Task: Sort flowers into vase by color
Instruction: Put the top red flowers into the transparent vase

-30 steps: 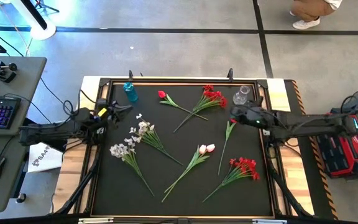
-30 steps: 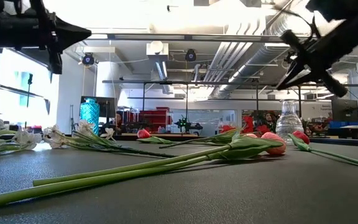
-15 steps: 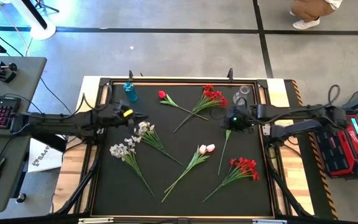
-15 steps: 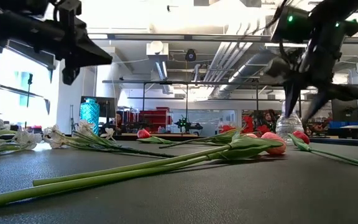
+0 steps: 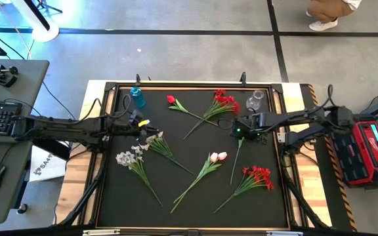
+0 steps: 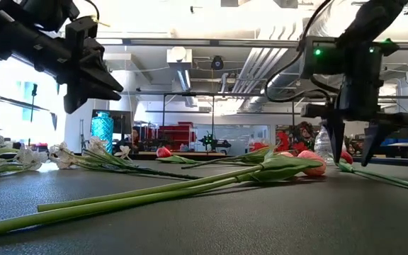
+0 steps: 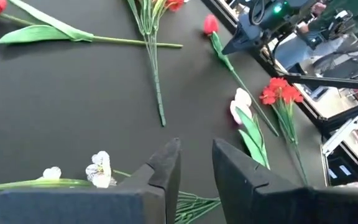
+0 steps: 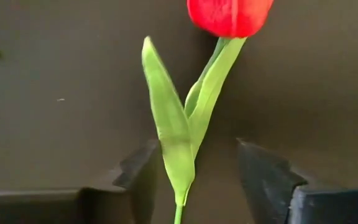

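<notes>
Black matting carries a red tulip point(image 8: 229, 14), green-leaved, upright-looking.

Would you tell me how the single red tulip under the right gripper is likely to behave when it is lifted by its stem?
The red tulip has a long thin stem, so it will probably sag at both ends. The right gripper straddles stem and leaf; the leaf may slip. It looks light, and lies flat, unlikely to roll.

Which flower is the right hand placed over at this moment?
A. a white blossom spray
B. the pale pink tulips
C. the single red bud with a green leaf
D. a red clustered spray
C: the right hand stands open with the single red bud and its green leaf between the fingers, not yet gripped.
</notes>
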`<move>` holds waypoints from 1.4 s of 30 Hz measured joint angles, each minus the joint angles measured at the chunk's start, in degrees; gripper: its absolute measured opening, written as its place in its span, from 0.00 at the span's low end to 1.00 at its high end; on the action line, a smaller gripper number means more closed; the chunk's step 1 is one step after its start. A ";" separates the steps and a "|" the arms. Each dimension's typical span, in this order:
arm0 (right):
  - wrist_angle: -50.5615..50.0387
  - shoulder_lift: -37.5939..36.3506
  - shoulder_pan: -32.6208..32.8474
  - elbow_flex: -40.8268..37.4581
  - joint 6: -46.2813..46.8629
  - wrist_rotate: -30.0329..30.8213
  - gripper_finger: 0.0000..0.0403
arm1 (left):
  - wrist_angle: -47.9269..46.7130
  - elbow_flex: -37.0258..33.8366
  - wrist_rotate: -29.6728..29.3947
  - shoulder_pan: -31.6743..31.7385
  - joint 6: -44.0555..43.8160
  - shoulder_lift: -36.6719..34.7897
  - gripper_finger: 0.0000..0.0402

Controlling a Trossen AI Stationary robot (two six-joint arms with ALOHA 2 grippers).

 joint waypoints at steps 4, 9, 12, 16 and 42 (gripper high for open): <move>1.61 0.66 0.80 0.01 -0.19 -1.78 0.39 | 0.11 -0.01 0.10 0.00 0.02 0.08 0.19; 1.70 -1.63 3.25 2.16 1.13 -2.57 0.38 | 0.16 0.00 0.17 0.04 3.33 0.07 0.18; 1.59 -2.54 4.07 3.72 1.12 -2.72 0.41 | 0.21 -0.01 0.15 0.02 5.19 0.08 0.18; 2.73 -2.69 5.13 4.44 1.54 -3.21 0.48 | 0.23 0.00 0.08 0.02 6.78 0.09 0.18; 23.90 26.04 -13.45 23.32 0.59 2.53 0.54 | -2.51 -0.02 0.70 0.02 11.36 2.76 0.18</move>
